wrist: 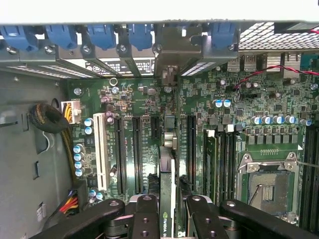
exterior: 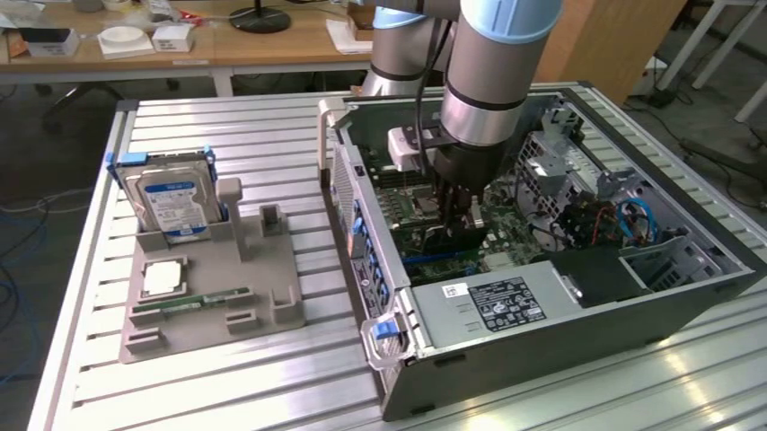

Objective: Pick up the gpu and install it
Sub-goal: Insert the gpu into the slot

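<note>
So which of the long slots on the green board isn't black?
The white slot beside the yellow wires, and the blue one by the gpu. The other long slots are all black.

Gpu [wrist: 167,199]: small logo mark on top edge, lettering beside it reads NVIDIA.
PSU label [exterior: 505,303]: black w/ white print, unreadable.
White sticker [exterior: 454,290] beside it: illegible.
Hard drive [exterior: 171,202]: blue-white label, text illegible.
Motherboard [wrist: 144,99] markings: too small to read.
</note>
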{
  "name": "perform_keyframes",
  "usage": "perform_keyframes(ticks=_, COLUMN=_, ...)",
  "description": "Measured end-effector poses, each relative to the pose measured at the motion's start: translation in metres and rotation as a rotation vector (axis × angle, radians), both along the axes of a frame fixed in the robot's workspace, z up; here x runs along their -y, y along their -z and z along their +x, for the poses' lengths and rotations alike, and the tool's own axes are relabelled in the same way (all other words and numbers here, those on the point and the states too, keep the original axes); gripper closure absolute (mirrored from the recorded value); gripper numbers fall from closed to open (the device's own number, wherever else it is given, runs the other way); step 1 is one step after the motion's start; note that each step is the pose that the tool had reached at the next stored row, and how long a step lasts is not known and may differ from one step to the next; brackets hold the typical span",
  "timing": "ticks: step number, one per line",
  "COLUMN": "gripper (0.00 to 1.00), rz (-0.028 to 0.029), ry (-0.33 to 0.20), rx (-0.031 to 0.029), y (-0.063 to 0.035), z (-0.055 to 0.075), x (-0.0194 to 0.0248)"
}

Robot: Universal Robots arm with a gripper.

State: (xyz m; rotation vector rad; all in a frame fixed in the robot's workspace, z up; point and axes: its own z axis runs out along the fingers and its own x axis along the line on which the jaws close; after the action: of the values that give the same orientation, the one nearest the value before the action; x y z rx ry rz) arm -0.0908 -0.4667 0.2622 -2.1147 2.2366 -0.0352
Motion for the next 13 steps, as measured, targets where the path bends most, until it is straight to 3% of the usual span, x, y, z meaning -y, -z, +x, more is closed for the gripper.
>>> perform_keyframes(ticks=13, gripper=0.74, rz=0.001, ry=0.0, rx=0.0, y=0.0032, z=0.0, x=-0.0012)
